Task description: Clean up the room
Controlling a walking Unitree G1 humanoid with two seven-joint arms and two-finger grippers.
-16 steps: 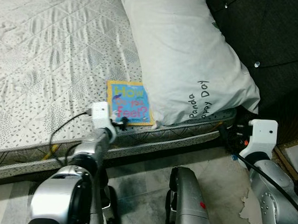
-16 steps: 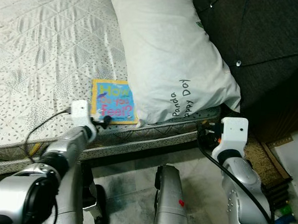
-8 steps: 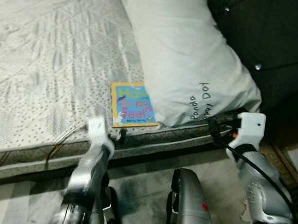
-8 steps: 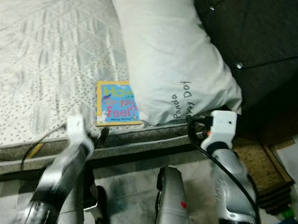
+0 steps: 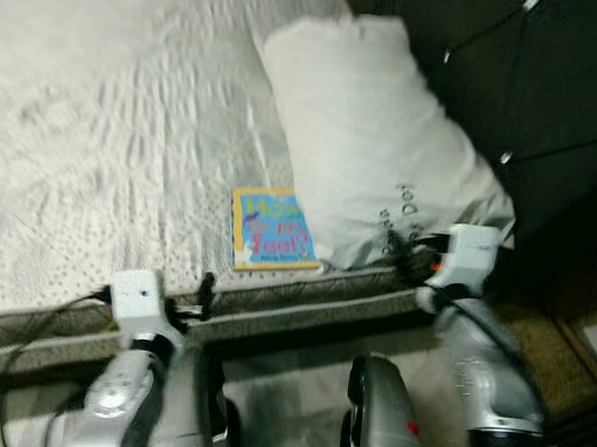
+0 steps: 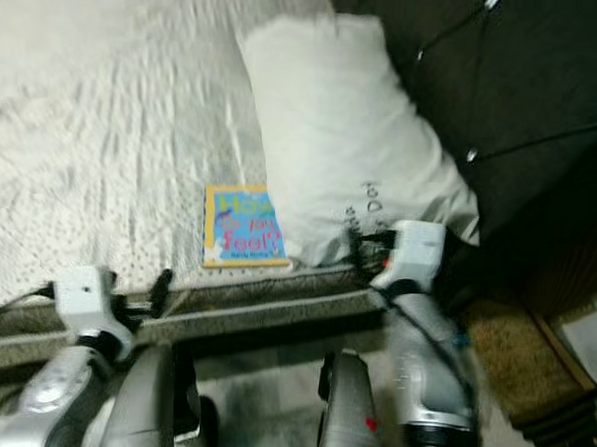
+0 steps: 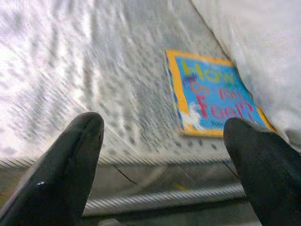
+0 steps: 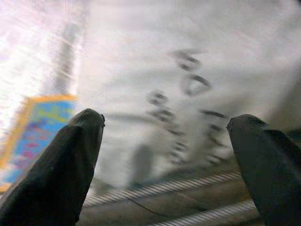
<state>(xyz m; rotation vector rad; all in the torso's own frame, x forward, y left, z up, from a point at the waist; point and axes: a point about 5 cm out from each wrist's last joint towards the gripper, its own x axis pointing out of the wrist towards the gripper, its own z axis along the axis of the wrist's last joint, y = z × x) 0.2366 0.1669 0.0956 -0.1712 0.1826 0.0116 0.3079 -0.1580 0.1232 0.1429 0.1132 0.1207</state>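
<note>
The picture book lies flat near the bed's front edge, tucked against the pillow, so the left hand, fingers spread apart, should slide one finger under its free edge, while the right hand hovers open by the pillow.

A yellow-bordered blue picture book lies flat, cover up, near the edge of a quilted mattress, its right side tucked against a white pillow.

Head cameras look down over the bed's near edge; both wrist cameras, close in, share the book.
</note>
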